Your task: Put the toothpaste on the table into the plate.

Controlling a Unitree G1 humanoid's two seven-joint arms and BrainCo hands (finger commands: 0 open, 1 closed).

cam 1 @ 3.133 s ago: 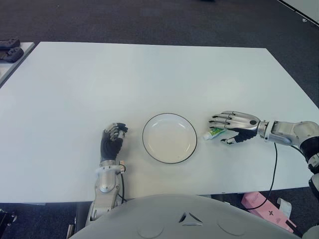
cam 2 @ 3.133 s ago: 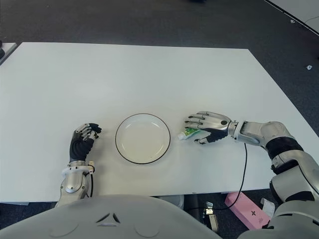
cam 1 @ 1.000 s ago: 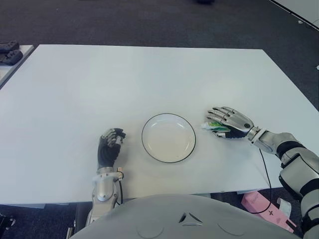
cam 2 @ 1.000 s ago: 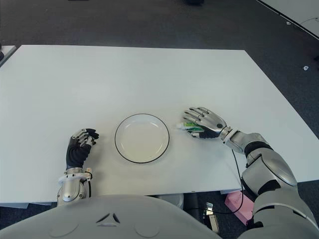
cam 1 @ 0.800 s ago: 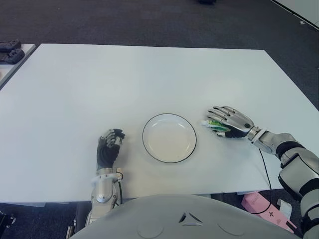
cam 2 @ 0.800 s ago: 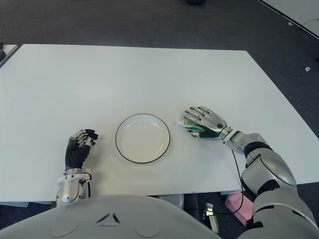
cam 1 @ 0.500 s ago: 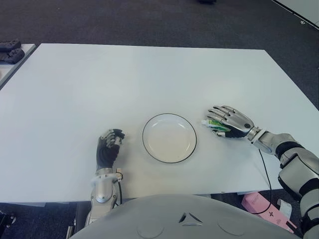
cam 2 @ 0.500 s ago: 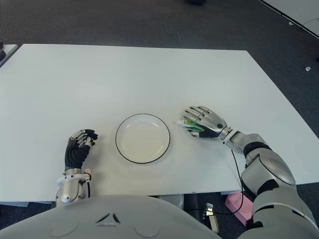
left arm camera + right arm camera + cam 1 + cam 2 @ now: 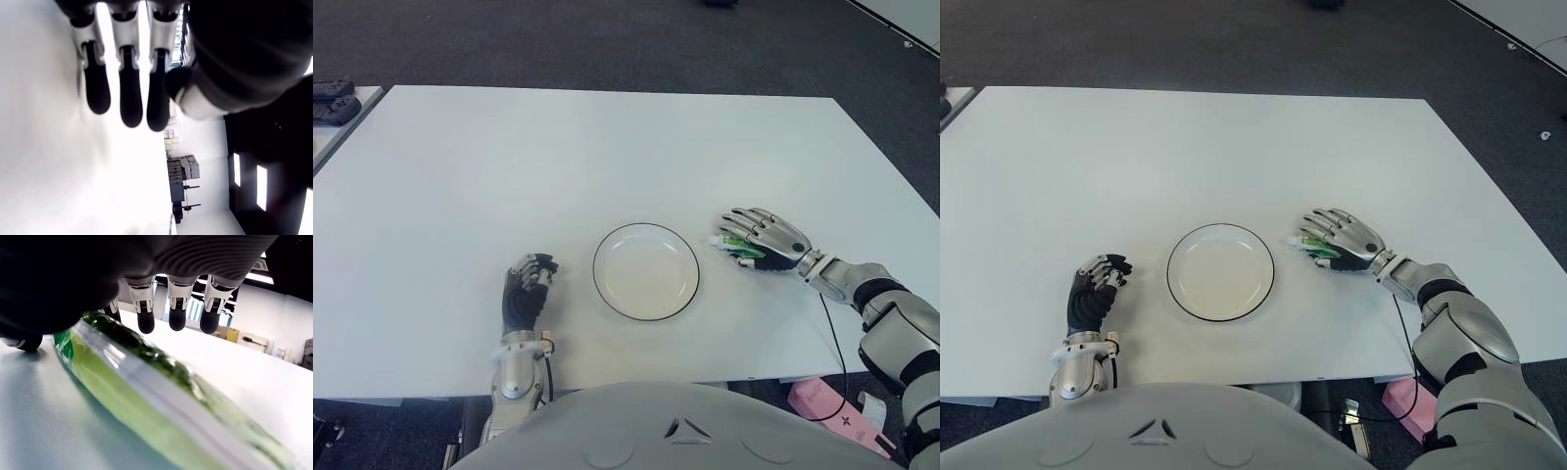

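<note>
I see the toothpaste point(image 9: 728, 244) lying on the white table point(image 9: 607, 147), just right of the plate point(image 9: 646, 271), not in it. Its long axis runs roughly left-right, white cap end pointing left toward the plate rim, the rest tucked under my right hand point(image 9: 762, 238). The tube is green with a white band, glossy plastic, flattened; in the right wrist view it point(image 9: 146, 396) lies flat on the table surface along its whole length.

My right hand is palm-down over the tube, fingers point(image 9: 177, 308) extended and slightly bent, tips hanging above the tube with a visible gap. A dark thumb tip point(image 9: 22, 341) sits on the table at the tube's side. The fingers arch over the tube without closing; I see no grip on it.

The plate is round, white, shallow, with a thin dark rim line, smooth and glazed-looking. Nothing is in it. It sits near the table's near edge, about midway between my two hands.

My left hand point(image 9: 527, 291) shows left of the plate, apart from it, idle. Its black-tipped silver fingers point(image 9: 127, 93) are curled in toward the palm, thumb tucked beside them, holding nothing.

The table top is matte, plain white, rectangular. Dark carpet floor point(image 9: 607, 39) lies beyond the far edge.
</note>
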